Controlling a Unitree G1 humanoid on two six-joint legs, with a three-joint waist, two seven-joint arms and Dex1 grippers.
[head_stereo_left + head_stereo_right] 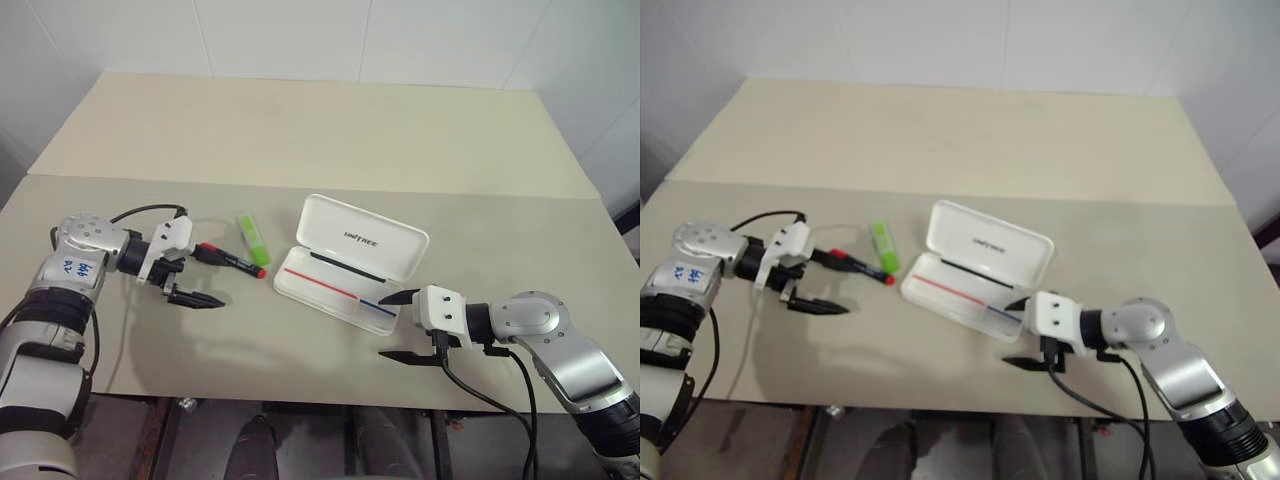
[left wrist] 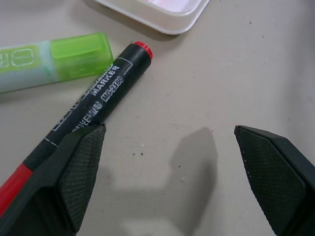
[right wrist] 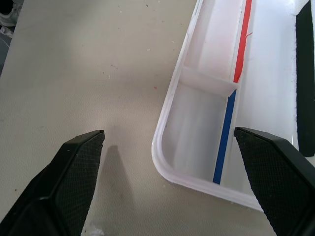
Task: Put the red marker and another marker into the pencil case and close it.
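1. The left gripper [image 2: 170, 162] has its two black fingers [image 2: 81, 167] spread wide over the beige counter [image 2: 236, 73].
2. The red marker [image 2: 93, 105] lies slanting, its barrel passing behind one finger, perhaps touching it.
3. The green highlighter [image 2: 54, 61] lies just beside the marker's red end.
4. A corner of the white pencil case [image 2: 167, 14] sits nearby.

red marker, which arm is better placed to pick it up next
Left. The left gripper is open with its fingers beside the red marker; the right gripper sits at the pencil case.
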